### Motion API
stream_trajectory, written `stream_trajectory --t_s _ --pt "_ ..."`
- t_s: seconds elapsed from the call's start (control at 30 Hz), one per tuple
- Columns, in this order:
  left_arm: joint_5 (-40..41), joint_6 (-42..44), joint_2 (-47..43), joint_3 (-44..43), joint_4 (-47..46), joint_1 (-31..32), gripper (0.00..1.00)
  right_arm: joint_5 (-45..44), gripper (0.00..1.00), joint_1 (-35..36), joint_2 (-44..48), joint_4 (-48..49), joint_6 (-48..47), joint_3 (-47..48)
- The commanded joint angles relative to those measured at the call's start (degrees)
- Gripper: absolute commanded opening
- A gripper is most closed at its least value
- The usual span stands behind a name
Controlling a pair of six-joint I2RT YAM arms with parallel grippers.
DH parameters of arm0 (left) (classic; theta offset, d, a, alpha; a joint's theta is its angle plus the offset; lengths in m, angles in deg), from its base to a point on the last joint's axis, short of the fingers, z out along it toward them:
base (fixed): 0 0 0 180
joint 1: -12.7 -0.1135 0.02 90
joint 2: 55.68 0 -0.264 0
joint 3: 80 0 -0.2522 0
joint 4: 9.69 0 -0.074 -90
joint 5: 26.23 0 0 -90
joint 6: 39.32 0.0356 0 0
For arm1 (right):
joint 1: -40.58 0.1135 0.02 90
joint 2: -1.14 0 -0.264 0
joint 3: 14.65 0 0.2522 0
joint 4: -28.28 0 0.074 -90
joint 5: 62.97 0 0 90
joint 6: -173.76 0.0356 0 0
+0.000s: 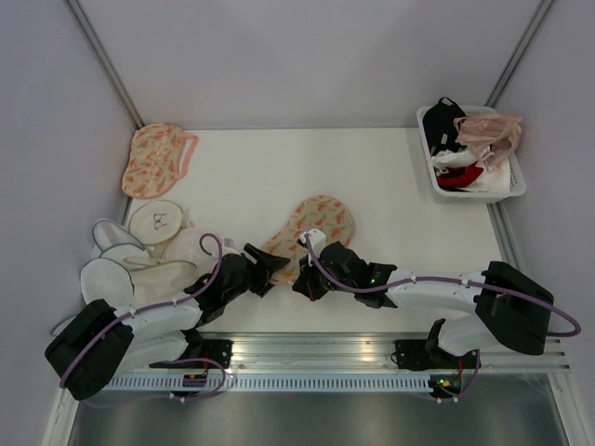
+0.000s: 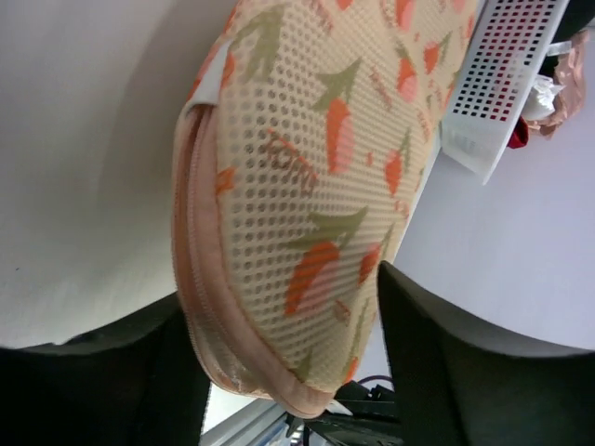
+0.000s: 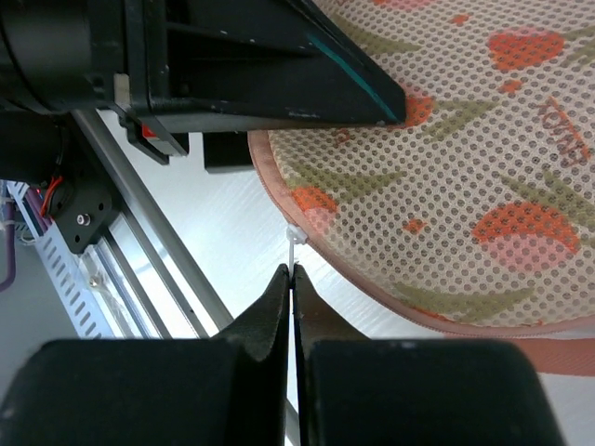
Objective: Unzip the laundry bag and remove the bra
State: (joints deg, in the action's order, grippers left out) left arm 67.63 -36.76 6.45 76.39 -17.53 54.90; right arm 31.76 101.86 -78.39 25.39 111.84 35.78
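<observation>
Peach laundry bag (image 2: 316, 186) inside spread left end effector (image 2: 281, 302); zip pull (image 3: 294, 243) inside clamped right end effector (image 3: 292, 275).

A rounded peach-orange fabric laundry bag with a red-green floral print (image 1: 321, 223) is seen near the middle of the white table (image 1: 372, 177), its near end raised off it. The left gripper (image 1: 277, 265) is placed at the bag's near-left edge, fingers against the fabric. The right gripper (image 1: 304, 282) is set just to the right of that, at the bag's near edge. A second floral pouch with a pink loop (image 1: 156, 160) is laid well to the bag's left and farther back. A cluster of white round mesh bags (image 1: 130, 251) is overlapped to the bag's left. A white perforated plastic basket (image 1: 518, 178) is found far to the bag's right and farther back. It is filled with a black garment (image 1: 440, 121), a pale pink bra (image 1: 488, 130) and something red (image 1: 460, 177).
</observation>
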Motion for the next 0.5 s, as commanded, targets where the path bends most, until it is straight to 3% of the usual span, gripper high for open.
stream_trajectory --t_s 0.0,0.03,0.07,0.2,0.33,0.47 --pt "4.1 -0.8 -2.0 -2.2 -2.9 0.2 0.67 0.9 0.00 0.2 0.8 -0.6 -1.4 0.3" --pt "4.1 -0.5 -2.3 -2.3 -2.8 0.2 0.59 0.6 0.00 0.1 1.0 -0.7 -1.2 0.2" --pt "4.0 -0.2 -2.2 -2.5 -2.9 0.3 0.38 0.3 0.00 0.1 1.1 -0.9 -1.0 -0.2" --pt "2.7 0.2 -1.1 -3.1 -2.8 0.3 0.04 -1.1 0.01 0.2 1.1 -1.8 -0.7 0.1" --pt "2.5 1.7 -0.8 -3.1 -2.6 0.1 0.02 -6.6 0.00 0.2 1.0 -9.3 -0.8 2.0" --pt "0.8 4.9 -2.2 -3.0 -1.3 -1.1 0.02 -21.5 0.00 0.1 -0.7 -24.1 0.8 6.8"
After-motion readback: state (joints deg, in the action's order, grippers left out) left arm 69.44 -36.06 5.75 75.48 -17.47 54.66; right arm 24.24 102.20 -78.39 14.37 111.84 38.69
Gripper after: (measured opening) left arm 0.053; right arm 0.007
